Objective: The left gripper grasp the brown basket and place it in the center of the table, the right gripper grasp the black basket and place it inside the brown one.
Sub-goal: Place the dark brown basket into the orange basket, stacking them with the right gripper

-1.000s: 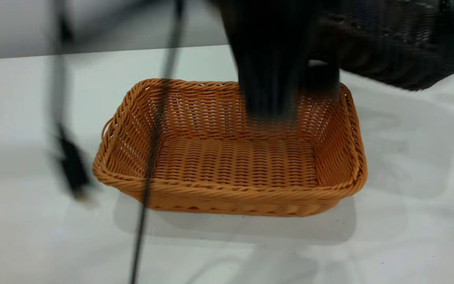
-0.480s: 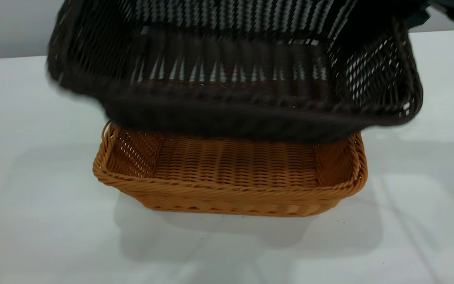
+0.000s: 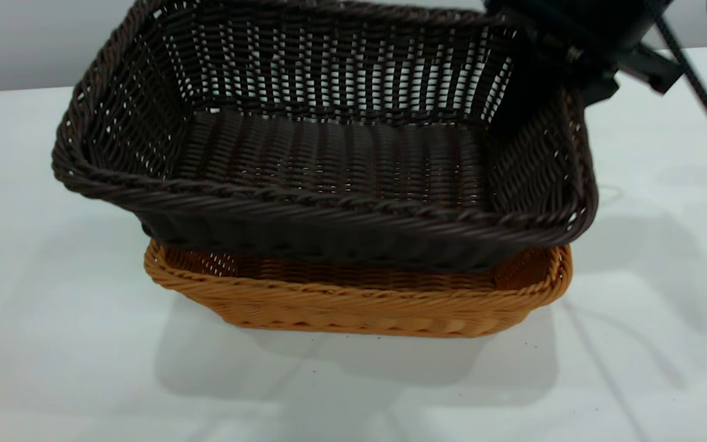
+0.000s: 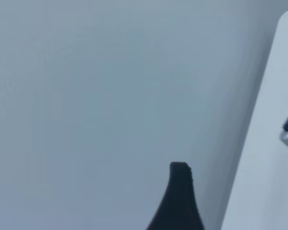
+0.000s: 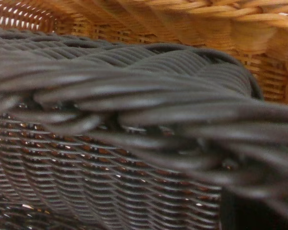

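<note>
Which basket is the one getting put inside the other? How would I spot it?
Look at the middle of the white table, where two woven baskets are one above the other. The black basket is the upper one, tilted and held above the brown basket, with the right gripper at its far right corner. It is very dark brown-black and looks wider, while the one under it is orange-tan.

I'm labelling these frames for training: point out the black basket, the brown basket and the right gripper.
black basket (image 3: 329, 156), exterior view, on its woven floor.
brown basket (image 3: 353, 307), exterior view, on its near outer wall.
right gripper (image 3: 565, 52), exterior view, at the black basket's far right corner.
</note>
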